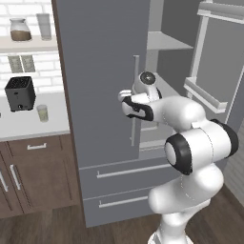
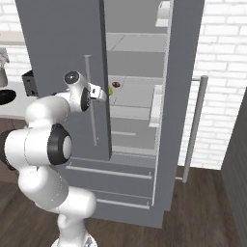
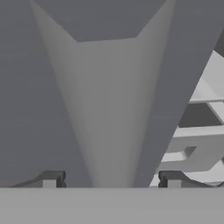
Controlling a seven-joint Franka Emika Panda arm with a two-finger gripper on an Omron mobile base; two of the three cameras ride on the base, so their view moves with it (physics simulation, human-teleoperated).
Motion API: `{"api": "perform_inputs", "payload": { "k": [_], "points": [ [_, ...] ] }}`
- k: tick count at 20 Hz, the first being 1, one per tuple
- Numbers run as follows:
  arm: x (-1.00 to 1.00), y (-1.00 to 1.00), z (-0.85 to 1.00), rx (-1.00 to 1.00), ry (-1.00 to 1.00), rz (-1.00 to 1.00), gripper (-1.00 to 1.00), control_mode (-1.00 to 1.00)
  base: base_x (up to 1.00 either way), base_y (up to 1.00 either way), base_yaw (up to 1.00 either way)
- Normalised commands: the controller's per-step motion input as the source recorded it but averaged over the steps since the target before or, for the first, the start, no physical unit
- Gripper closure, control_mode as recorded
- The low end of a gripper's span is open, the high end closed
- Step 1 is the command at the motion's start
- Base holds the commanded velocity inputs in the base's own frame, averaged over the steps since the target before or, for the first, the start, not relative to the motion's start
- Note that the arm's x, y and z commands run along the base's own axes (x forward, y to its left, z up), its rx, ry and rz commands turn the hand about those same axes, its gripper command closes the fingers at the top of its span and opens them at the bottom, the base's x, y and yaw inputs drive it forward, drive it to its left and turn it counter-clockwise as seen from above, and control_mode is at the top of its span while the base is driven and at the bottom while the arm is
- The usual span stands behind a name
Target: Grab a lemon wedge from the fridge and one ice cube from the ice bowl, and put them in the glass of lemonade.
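The claw (image 3: 111, 179) stands wide and empty, straddling the fridge's (image 1: 100, 86) left door handle (image 2: 90, 99). The lemon wedge (image 2: 110, 90) sits on a middle fridge shelf; the glass of lemonade (image 1: 43, 113) stands on the tabletop (image 1: 28, 125) far left.

Kitchen corner: white brick, dark wood, brown cabinetry.
White brick wall (image 2: 219, 43) stands off to the right of the gripper (image 2: 103, 94) and beyond it; the same brick runs behind the counter well to its left. Dark brown plank floor (image 2: 202, 212) lies far below the gripper, on both sides. Left of the gripper and lower: brown wooden cabinets (image 1: 33, 176) with silver bar handles, topped by a pale counter (image 1: 24, 126). Above that, higher than the gripper, a light wall shelf (image 1: 26, 45). Flat, even light, no hard shadows.
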Motion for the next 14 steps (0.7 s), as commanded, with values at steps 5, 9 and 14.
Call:
{"api": "perform_inputs", "payload": {
  "k": [5, 9, 14],
  "points": [
    [0.06, 0.11, 0.0, 0.0, 0.0, 0.0, 1.0, -1.0, 0.0, 0.0, 0.0],
    [0.0, 0.18, 0.0, 0.0, 0.0, 0.0, 1.0, -1.0, 0.0, 0.0, 0.0],
    [-0.07, 0.41, 0.08, 0.0, 0.0, 0.0, 1.0, -1.0, 0.0, 0.0, 0.0]
  ]
}}
